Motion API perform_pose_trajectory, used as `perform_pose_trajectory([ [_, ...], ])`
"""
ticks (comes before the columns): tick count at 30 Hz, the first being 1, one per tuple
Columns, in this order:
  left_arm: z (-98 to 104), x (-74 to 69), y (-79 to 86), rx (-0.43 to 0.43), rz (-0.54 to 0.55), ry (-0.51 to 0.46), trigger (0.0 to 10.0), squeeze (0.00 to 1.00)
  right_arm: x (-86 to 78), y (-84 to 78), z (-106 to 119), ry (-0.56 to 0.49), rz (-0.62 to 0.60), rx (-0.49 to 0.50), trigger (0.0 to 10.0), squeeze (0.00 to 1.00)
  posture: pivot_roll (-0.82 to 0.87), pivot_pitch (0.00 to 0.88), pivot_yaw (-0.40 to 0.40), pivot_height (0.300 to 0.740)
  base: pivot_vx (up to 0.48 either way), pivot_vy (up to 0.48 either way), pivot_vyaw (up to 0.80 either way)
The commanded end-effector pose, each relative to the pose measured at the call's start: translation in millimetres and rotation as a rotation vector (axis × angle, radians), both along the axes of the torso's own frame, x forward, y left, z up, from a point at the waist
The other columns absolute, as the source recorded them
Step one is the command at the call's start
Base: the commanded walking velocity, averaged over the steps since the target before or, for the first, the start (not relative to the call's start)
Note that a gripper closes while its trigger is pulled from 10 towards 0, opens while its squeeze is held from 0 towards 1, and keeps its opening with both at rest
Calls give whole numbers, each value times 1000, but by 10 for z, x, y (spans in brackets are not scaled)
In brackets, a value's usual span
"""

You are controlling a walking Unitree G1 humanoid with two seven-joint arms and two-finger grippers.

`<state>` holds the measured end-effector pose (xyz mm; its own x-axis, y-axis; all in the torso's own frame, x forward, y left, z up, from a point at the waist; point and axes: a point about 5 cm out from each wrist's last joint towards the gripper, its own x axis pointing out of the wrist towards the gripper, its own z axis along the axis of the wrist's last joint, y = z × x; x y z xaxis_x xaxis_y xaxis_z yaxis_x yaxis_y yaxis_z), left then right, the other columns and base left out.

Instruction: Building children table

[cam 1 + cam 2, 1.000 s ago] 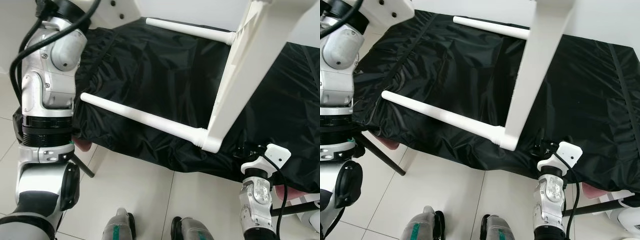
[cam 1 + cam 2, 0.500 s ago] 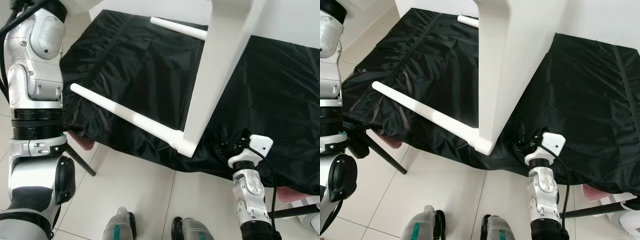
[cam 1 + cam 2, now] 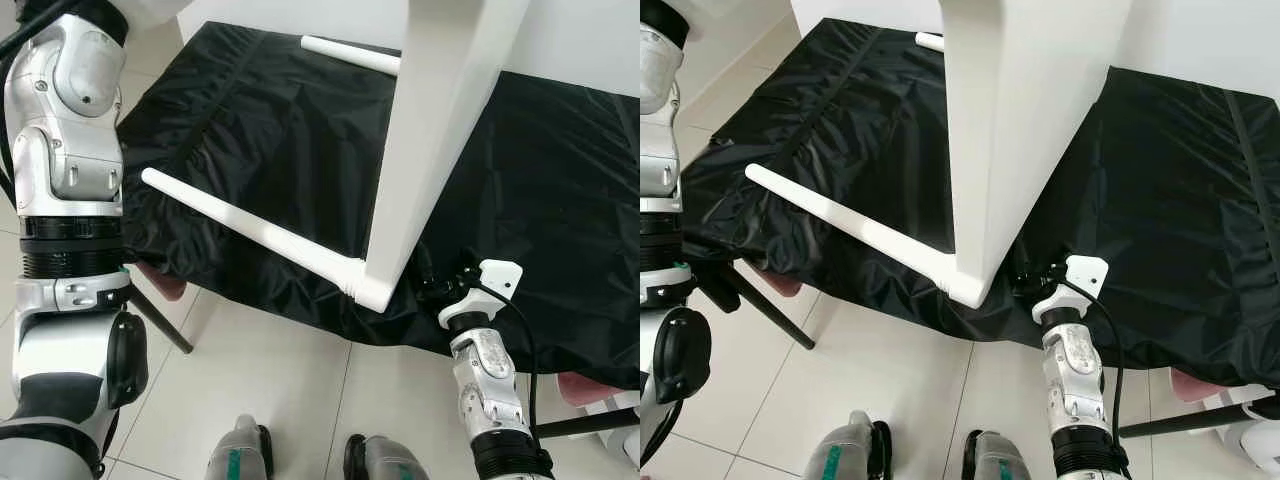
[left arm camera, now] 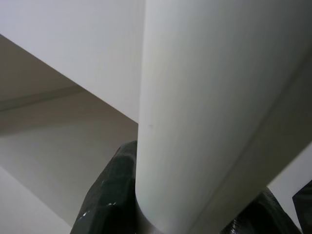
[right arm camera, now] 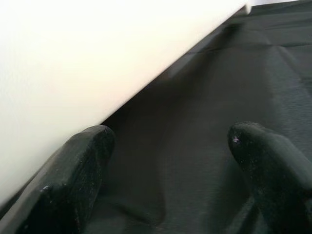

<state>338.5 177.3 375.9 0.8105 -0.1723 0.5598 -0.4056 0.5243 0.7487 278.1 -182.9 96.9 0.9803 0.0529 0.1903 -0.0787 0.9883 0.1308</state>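
A white children's table stands tipped on edge, its top panel [image 3: 440, 130] rising from the black cloth. One white leg [image 3: 250, 225] sticks out to the left just above the cloth, and another leg [image 3: 350, 55] shows farther back. My left arm [image 3: 70, 150] is raised at the left. In the left wrist view my left gripper [image 4: 185, 209] is shut on a white round table leg [image 4: 204, 97]. My right gripper [image 5: 170, 170] is open just above the cloth, one finger [image 5: 73, 175] against the white panel. It sits by the panel's lower corner [image 3: 385, 290].
The black cloth [image 3: 250, 120] covers a low platform with dark folding legs [image 3: 160, 320] and a pink edge [image 3: 165, 285]. White tiled floor [image 3: 290, 390] lies in front, with my feet [image 3: 240, 450] on it. A white wall runs behind.
The white panel has turned to show more of its broad face. My right gripper has moved left, closer to the panel's lower corner.
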Motion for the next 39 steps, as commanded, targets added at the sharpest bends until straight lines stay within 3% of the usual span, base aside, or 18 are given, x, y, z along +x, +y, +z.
perform_pose_trajectory([
  [1,-225,134,315,-335,30,128,10000,0,-24,17,-84,41,15,7,10000,0,126,48,-6,740,0,0,0],
  [10,-336,210,417,-410,29,215,10000,0,72,73,-73,45,45,23,10000,0,135,41,-5,740,0,0,0],
  [12,-348,236,431,-427,20,237,10000,0,153,146,-54,42,86,78,10000,0,141,39,-3,740,0,0,0],
  [19,-331,260,460,-456,10,259,10000,0,252,260,-31,44,147,68,10000,0,153,36,-8,740,0,0,0],
  [23,-325,263,471,-461,9,261,10000,0,205,296,-85,67,215,16,10000,0,157,28,-11,740,0,0,0],
  [24,-327,261,473,-455,10,264,10000,0,95,344,-205,106,318,-64,10000,0,157,26,-10,740,0,0,0],
  [27,-339,268,477,-476,2,276,10000,0,27,369,-286,125,372,-94,10000,0,156,22,-9,740,0,0,0],
  [31,-337,272,477,-473,1,276,10000,0,33,363,-303,114,349,-102,10000,0,155,20,-7,740,0,0,0],
  [35,-342,283,453,-471,-13,290,10000,0,160,425,-152,27,314,-31,10000,0,149,14,7,740,0,0,0],
  [36,-348,291,436,-465,-21,297,10000,0,269,470,5,-40,303,21,10000,0,148,13,11,740,0,0,0],
  [37,-348,291,436,-465,-21,297,10000,0,269,470,5,-40,303,21,10000,0,148,13,11,740,0,0,0],
  [38,-358,302,410,-460,-31,307,10000,0,426,493,257,-127,295,84,10000,0,147,14,17,740,0,0,0],
  [39,-358,302,410,-460,-31,307,10000,0,426,493,257,-127,295,84,10000,0,147,14,17,740,0,0,0],
])
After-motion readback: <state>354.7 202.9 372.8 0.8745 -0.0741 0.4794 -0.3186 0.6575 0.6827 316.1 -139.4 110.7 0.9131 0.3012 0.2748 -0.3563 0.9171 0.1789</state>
